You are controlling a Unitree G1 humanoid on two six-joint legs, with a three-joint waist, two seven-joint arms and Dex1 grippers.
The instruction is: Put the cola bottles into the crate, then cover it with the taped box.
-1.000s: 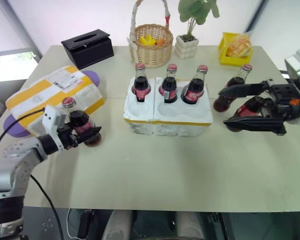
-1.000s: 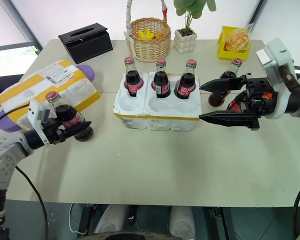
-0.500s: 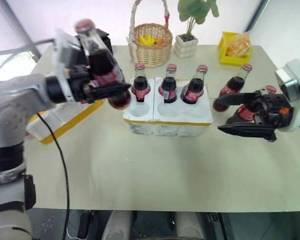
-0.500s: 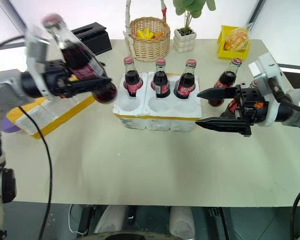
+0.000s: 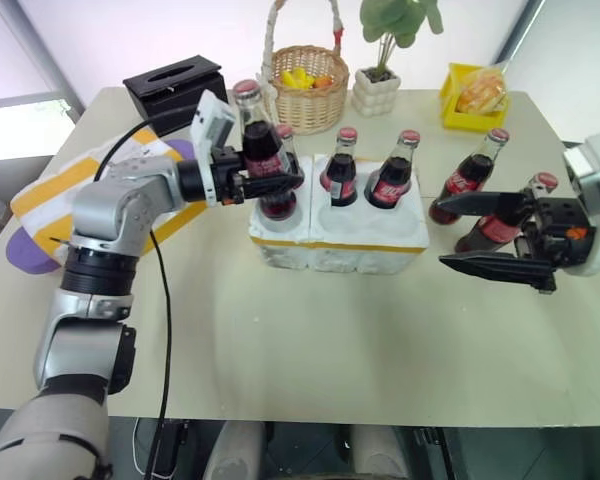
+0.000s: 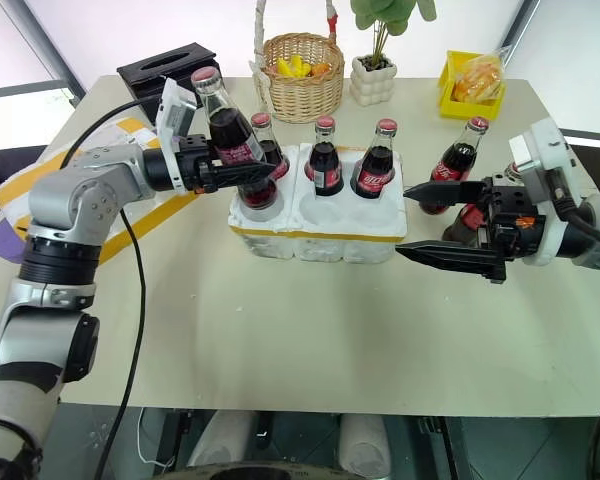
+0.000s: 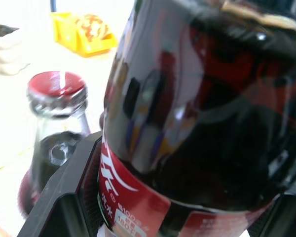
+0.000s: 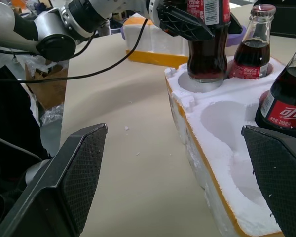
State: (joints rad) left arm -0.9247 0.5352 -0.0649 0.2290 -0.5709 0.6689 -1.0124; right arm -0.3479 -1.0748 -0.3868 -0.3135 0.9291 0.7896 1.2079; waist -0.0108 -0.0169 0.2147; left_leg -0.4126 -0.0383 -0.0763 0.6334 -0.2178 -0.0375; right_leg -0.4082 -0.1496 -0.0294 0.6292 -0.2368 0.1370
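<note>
From the head views, the left pincer (image 5: 270,182) pinches a cola bottle (image 5: 258,148) by its body, upright, above the near-left well of the crate (image 5: 337,238), presumably to lower it in, while three bottles stand in the far row and the taped box (image 5: 55,195) waits at the left edge of the surface (image 5: 310,340). The left wrist view shows the held bottle's label between the black fingers (image 7: 64,197), with a seated bottle (image 7: 52,143) just behind. The right wrist view shows the right pincer (image 8: 187,182) spread wide, empty, facing the crate's vacant near wells, likely ready for the two loose bottles (image 5: 470,180) beside it.
</note>
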